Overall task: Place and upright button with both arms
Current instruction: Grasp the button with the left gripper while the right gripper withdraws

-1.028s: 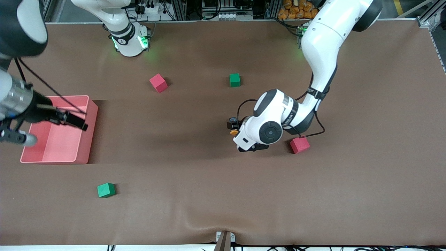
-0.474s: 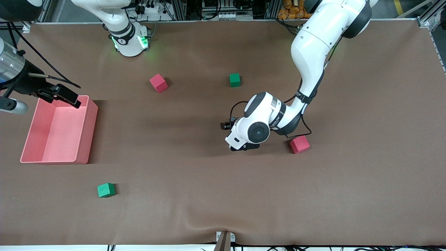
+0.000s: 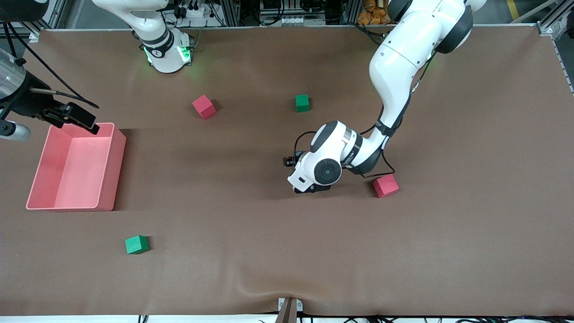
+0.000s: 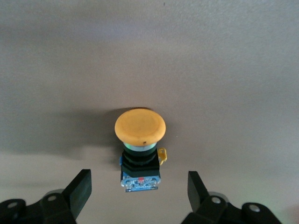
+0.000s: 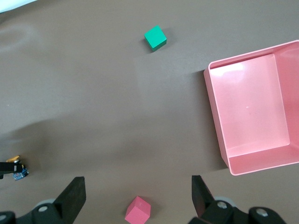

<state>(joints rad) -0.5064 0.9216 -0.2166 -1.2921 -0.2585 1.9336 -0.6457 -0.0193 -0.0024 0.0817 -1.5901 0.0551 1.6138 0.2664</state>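
Note:
The button [image 4: 140,140] rests on the brown mat, with its round orange cap pointing away from the fingers and its black body and blue base toward them. My left gripper [image 4: 138,191] is open, with one finger on each side of the button's base and not touching it. In the front view the left hand [image 3: 314,168] is low over the table's middle and hides the button. My right gripper [image 3: 83,120] is open and empty above the pink bin's [image 3: 112,179] rim nearest the robots. The button also shows small in the right wrist view [image 5: 17,171].
A red cube [image 3: 386,185] lies close beside the left wrist. Another red cube [image 3: 204,106] and a green cube [image 3: 302,102] lie toward the robots. A second green cube [image 3: 136,244] lies near the front camera.
The left hand shifted a little toward the right arm's end and now covers the button in the front view. The right gripper drew back from over the bin's inside to its rim.

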